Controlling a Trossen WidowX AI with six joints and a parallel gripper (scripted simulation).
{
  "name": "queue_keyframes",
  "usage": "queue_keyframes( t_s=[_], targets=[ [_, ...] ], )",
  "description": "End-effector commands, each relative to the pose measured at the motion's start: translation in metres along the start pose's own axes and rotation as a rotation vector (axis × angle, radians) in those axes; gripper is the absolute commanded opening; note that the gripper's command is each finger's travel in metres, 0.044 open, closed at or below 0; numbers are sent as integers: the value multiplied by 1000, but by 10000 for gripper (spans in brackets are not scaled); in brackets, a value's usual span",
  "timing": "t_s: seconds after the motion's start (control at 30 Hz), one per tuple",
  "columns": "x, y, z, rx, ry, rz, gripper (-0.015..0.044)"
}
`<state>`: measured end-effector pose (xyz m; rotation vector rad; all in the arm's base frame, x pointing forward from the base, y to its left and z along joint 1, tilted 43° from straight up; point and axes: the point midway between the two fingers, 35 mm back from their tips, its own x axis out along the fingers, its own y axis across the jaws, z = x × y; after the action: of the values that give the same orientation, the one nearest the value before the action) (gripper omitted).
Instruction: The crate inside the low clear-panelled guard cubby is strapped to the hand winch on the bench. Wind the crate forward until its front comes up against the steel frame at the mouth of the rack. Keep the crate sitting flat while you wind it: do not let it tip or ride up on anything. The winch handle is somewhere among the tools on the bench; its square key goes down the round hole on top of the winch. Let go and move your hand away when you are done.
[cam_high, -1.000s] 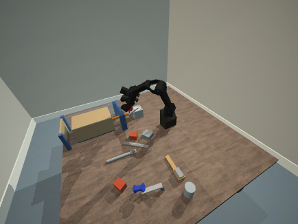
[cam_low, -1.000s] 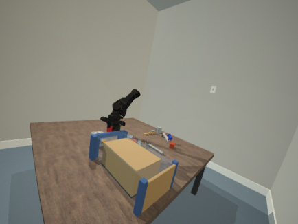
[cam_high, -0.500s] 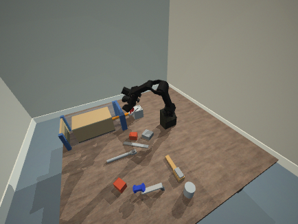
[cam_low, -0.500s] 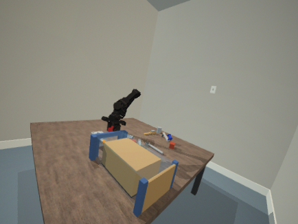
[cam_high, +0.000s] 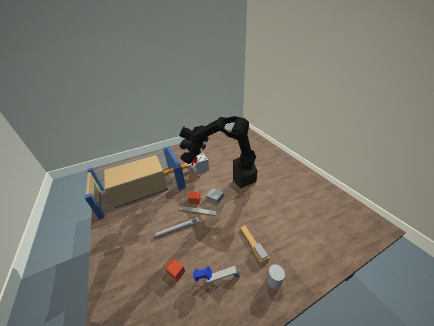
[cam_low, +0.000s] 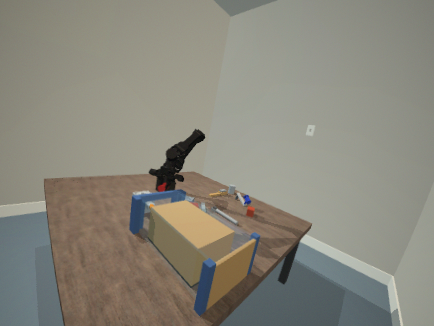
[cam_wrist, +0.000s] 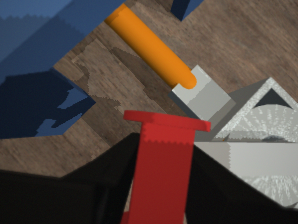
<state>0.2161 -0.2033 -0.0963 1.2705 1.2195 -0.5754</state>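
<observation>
My gripper (cam_high: 191, 157) (cam_low: 162, 184) (cam_wrist: 158, 143) is shut on a red handle (cam_wrist: 162, 172) (cam_low: 161, 188), with its flared collar in front of the fingertips. It hangs beside the pale winch (cam_high: 201, 164) (cam_low: 135, 193) (cam_wrist: 250, 155). The handle's lower part and key are hidden, so contact with the winch cannot be told. The tan crate (cam_high: 135, 186) (cam_low: 187, 227) sits flat inside the clear-panelled cubby, with a gap before the blue frame (cam_high: 182, 179) (cam_low: 136, 215) (cam_wrist: 75, 30) at its mouth. An orange rod (cam_high: 170, 171) (cam_wrist: 152, 47) runs between crate and winch.
A red block (cam_high: 194, 198), a grey block (cam_high: 215, 195), a flat bar (cam_high: 198, 211) and a grey rod tool (cam_high: 175, 228) lie near the cubby. Further forward are an orange-handled tool (cam_high: 248, 236), a red cube (cam_high: 175, 269), a blue-ended tool (cam_high: 202, 274) and a grey cylinder (cam_high: 276, 276).
</observation>
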Motion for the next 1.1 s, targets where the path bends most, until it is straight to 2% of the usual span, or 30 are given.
queue_keyframes(
  t_s=[0.0, 1.07],
  targets=[
    [-2, -4, -14, 10, 28, -4, 0],
    [-15, -21, -42, 11, 29, -5, 0]
  ],
)
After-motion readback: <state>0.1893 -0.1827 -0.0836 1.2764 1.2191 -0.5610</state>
